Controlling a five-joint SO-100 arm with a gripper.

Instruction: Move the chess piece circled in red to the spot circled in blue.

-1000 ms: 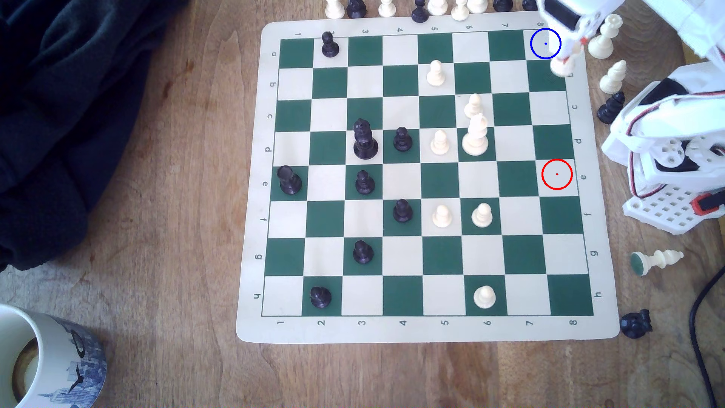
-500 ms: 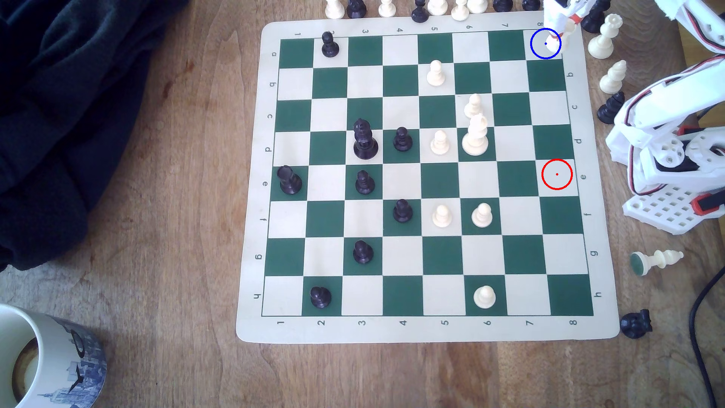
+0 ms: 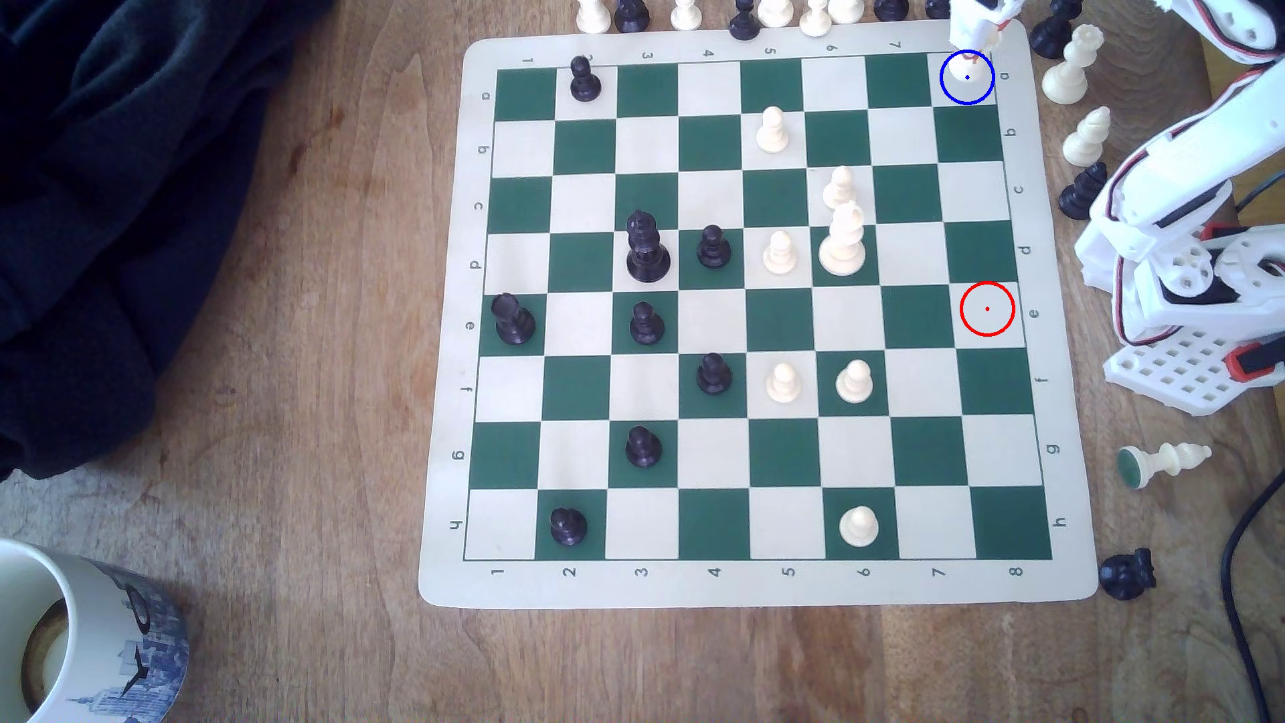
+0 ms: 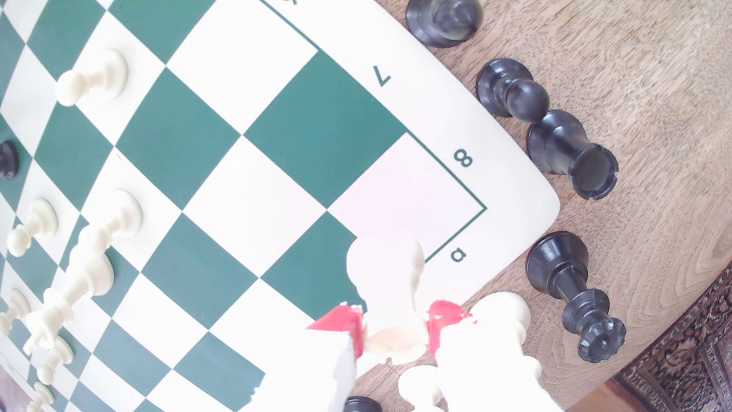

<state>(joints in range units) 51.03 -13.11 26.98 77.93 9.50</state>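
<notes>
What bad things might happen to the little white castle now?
The rook is pinched between the gripper's red-tipped fingers over the blue-ringed corner square. Let go before it stands flat, it might tip or roll. That square sits at the board's edge, so it could end up on the border. Spare pieces like the white one crowd close beside the fingers, and the arm may knock them when pulling away.

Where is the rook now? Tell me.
The rook is in the blue circle at the board's top-right corner in the exterior view, held between the gripper's red-tipped jaws.
</notes>
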